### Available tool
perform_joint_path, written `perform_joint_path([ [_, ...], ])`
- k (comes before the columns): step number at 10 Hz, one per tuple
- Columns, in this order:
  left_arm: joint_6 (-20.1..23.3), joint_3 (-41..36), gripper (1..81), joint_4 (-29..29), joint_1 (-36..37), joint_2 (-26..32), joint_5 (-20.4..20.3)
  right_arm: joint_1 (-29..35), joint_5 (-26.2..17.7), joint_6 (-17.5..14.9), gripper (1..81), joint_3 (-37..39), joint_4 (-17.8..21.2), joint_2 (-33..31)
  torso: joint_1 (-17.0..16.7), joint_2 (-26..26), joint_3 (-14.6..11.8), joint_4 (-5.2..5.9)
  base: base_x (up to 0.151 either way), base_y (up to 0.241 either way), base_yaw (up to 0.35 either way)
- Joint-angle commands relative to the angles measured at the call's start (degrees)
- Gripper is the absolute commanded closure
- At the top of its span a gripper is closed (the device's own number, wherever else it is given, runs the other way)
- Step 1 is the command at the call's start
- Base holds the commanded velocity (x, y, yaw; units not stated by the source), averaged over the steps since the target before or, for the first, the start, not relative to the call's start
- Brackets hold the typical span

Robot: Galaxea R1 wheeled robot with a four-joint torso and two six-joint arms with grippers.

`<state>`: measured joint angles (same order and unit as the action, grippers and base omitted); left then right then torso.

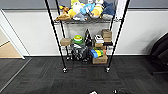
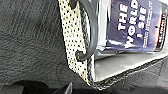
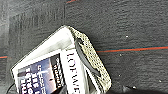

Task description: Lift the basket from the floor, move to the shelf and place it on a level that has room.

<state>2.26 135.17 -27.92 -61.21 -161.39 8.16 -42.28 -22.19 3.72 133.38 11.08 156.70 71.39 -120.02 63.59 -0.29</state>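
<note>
Basket: cream woven basket (image 2: 75, 42) with a dark rim, seen close under both wrist cameras; dark grey carpet floor (image 2: 30, 37) lies around it.
Handle: a dark loop handle (image 2: 91, 30) arcs from the basket's end wall.
Contents: a dark blue book (image 2: 132, 25) with white lettering and a white book (image 3: 75, 72) lie inside.
Left gripper: cannot tell whether its fingers are spread or pressed together.
Right gripper: likewise cannot tell.
Shelf: black wire rack (image 1: 53, 35) straight ahead against the white wall (image 1: 30, 32), well apart from the basket.
Shelf load: plush toys (image 1: 85, 10) on one tier, cardboard boxes (image 1: 100, 60) on lower tiers.
Floor mark: a red line (image 3: 135, 49) runs across the carpet beside the basket.
</note>
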Motion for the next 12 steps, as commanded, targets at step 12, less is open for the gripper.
perform_joint_path([
  [12, -0.06, -0.69, 1.0, -2.49, 8.86, 1.07, 3.45, 8.83, -5.32, -0.47, 1.0, 4.69, 1.14, 1.98, 8.53, -13.68, 0.37, 0.0, 0.0, 0.0, 0.0],
])
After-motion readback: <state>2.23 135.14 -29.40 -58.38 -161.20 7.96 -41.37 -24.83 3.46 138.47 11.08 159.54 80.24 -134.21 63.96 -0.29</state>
